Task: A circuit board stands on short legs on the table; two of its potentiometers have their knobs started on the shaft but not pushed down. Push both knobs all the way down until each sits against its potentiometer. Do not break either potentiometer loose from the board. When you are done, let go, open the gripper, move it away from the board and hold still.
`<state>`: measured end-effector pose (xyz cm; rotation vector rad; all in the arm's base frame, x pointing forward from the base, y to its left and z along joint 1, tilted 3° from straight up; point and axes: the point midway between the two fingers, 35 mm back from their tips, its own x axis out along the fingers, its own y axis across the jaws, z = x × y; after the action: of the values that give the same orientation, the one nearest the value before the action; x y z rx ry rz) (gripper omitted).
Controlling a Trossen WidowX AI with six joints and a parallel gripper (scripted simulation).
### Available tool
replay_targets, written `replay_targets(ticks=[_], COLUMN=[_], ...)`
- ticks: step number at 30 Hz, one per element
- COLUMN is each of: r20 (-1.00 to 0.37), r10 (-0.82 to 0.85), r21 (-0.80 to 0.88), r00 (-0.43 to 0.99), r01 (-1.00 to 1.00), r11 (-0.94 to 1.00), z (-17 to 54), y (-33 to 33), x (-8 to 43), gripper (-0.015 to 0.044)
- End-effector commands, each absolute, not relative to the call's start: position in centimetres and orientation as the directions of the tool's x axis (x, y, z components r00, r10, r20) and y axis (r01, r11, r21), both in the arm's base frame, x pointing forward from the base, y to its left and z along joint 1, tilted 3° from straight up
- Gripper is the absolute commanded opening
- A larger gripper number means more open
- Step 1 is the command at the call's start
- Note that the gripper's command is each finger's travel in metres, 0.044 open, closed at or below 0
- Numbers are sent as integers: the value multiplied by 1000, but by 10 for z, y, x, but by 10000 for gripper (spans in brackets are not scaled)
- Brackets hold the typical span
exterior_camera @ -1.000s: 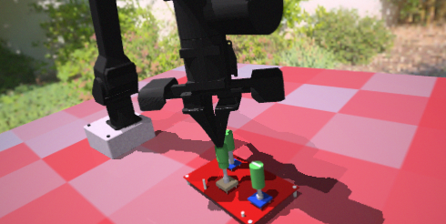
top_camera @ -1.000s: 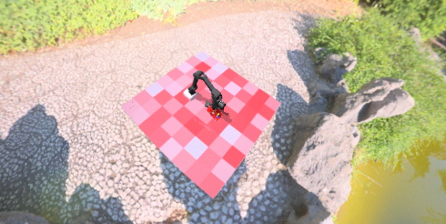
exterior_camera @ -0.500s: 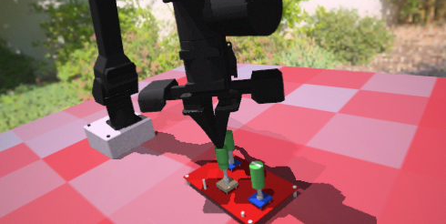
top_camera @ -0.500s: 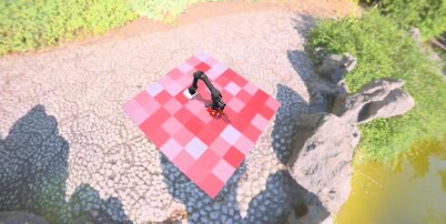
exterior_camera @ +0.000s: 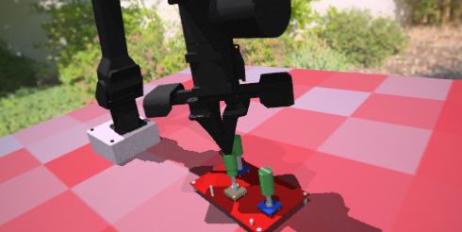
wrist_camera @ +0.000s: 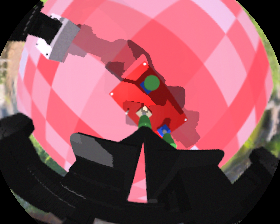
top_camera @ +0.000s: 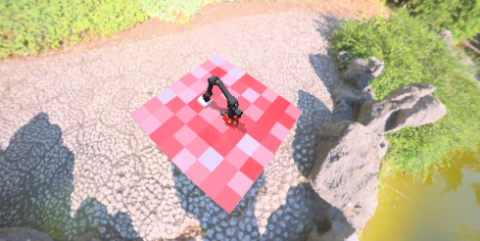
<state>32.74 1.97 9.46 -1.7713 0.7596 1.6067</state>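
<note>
The closed, empty gripper (exterior_camera: 229, 153) (wrist_camera: 144, 129) stands tip-down at the green knob (exterior_camera: 230, 165) (wrist_camera: 144, 121) over the tan potentiometer (exterior_camera: 235, 191) (wrist_camera: 144, 113), on the board's (exterior_camera: 213, 184) (wrist_camera: 124, 95) nine-o'clock side in the exterior view — best pressed straight down, slowly, centred.

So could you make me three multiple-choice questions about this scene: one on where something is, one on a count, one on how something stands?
1. Where is the black gripper's tip?
A) above the tan potentiometer
B) over the white base block
C) beneath the red board

2. How many green knobs show?
A) one
B) three
C) five

3. The gripper is:
A) wide open
B) clamped round the board
C) shut

1 A: the exterior view shows it there.
2 B: three green cylinders stand on shafts.
3 C: its fingertips meet.
</note>
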Motion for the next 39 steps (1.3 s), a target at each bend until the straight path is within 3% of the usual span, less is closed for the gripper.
replay_targets(ticks=[1, 39], r20=[-996, -996], r10=[-4, -5], r21=[-63, -63], r00=[86, 85], r01=[-763, -763], r11=[-643, -643], z=[86, 68], y=[20, 20], x=[329, 330], gripper=[0, 0])
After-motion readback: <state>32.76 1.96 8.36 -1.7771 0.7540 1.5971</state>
